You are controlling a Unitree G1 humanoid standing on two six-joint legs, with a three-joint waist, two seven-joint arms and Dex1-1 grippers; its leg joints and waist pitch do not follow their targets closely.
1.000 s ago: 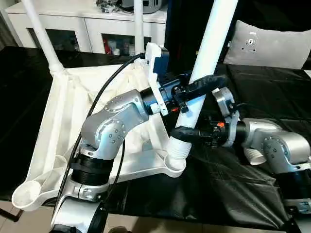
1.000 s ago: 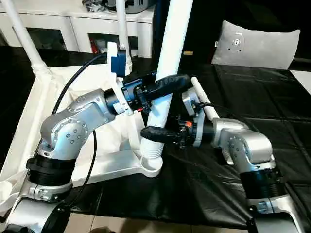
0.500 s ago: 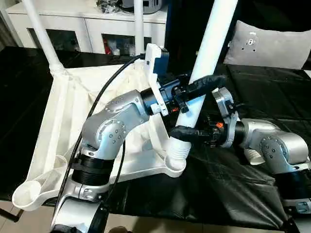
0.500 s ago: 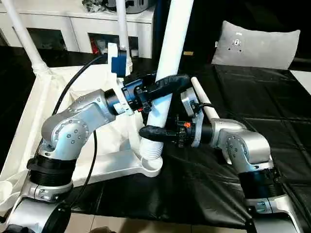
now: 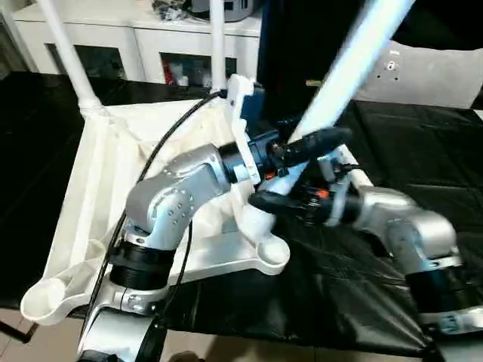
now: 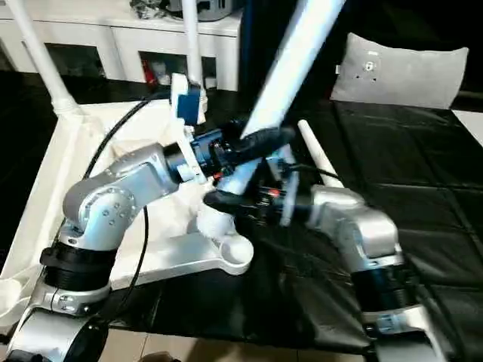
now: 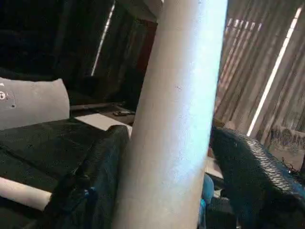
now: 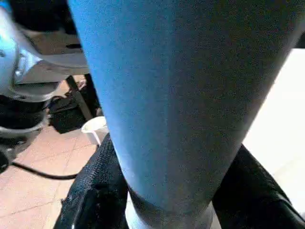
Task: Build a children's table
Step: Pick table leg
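From the head views, I am looking at the white plastic tabletop lying ribbed side up on the black sheet, with two smooth tapered legs already standing in the far sockets, a third leg leaning steeply above the near socket and not yet seated, and a fourth lying loose on the sheet. In the left wrist view, the left gripper is straddling that glossy tube, one finger standing clear of it, so I am judging it loosened. In the right wrist view, the right gripper is clamping the tube just above its ridged end.
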